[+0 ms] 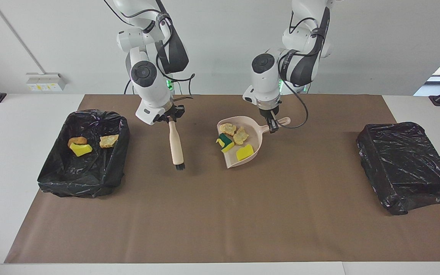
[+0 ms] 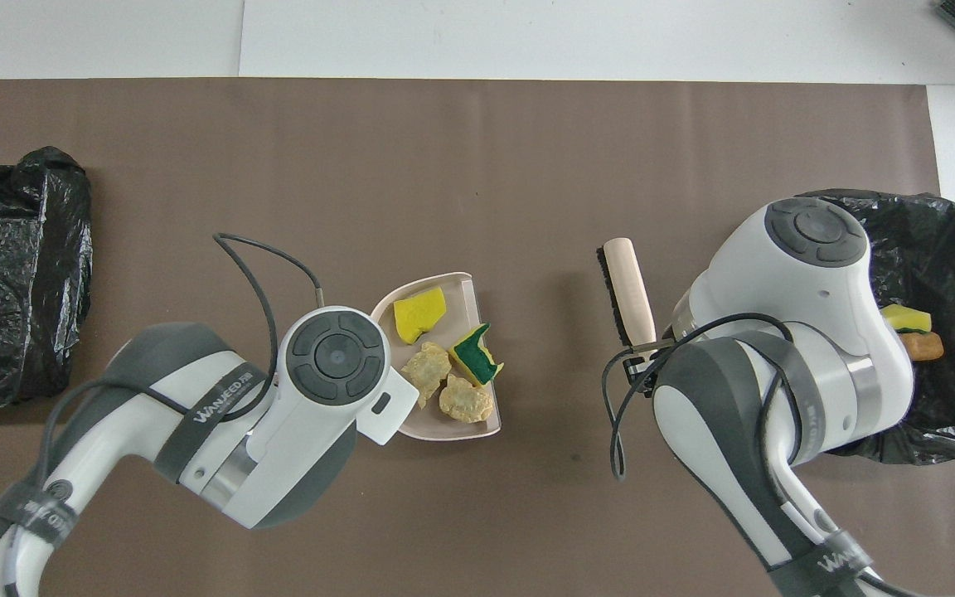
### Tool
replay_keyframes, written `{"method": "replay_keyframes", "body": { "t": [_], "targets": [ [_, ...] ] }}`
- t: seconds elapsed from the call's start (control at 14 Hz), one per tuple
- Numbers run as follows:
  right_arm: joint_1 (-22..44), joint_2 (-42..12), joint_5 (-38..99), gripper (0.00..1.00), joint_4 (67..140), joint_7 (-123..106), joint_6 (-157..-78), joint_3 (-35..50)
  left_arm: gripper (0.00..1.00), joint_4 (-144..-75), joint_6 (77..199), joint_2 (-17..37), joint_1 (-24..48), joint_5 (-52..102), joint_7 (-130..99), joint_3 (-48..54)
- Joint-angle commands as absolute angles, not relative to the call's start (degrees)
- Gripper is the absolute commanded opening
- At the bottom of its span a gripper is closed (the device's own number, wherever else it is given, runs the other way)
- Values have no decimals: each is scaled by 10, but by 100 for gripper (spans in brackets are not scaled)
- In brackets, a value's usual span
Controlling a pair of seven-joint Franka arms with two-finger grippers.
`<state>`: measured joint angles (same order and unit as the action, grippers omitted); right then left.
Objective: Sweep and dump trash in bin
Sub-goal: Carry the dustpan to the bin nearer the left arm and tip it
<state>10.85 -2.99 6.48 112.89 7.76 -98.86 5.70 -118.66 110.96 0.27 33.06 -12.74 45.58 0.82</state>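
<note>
**Trash loaded in raised dustpan; spill risk on the way to the bin**

Trash is split between two places. Three scraps, two tan-orange chunks and one yellow wedge, lie in the open black-lined bin (image 1: 84, 152) at the right arm's end of the table. A second black-bagged box (image 1: 407, 164) sits at the left arm's end.

Four scraps (image 1: 235, 141) sit in the pale pink plastic dustpan (image 1: 252, 147) over the middle of the brown paper mat (image 1: 220, 214): two bread-like chunks, one green-backed sponge piece, one yellow wedge. The dustpan is held by its handle, the left gripper (image 1: 271, 124) clamped on it. Its long axis runs from the handle, nearest the robots, to the open lip, which points toward the brush and open bin.

The wooden-handled brush (image 1: 176, 145) is clamped in the right gripper (image 1: 170, 116), hanging bristles down, long axis nearer level.

Judged risks: the green-backed sponge piece lies close to the open lip, so any forward tilt or abrupt carry could shed it onto the mat. The brush hangs between dustpan and open bin; a direct carry could strike it.
</note>
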Motion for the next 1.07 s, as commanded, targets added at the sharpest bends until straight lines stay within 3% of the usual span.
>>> {"method": "replay_keyframes", "body": {
  "t": [0.0,0.21,0.5,1.0],
  "targets": [
    [112,-21,69,0,1132,151,-986,69,0,-1203,1068,-77,285,-129,540,11],
    [130,-15,101,0,1139,176,-998,70,0,-1174,1042,-107,223,-128,633,8],
    [235,-21,112,0,1139,270,-1027,71,0,-1087,957,-107,101,-54,769,4],
    [334,-30,155,0,1190,358,-1112,71,0,-1070,994,-109,-38,26,965,-55]
  ]
}}
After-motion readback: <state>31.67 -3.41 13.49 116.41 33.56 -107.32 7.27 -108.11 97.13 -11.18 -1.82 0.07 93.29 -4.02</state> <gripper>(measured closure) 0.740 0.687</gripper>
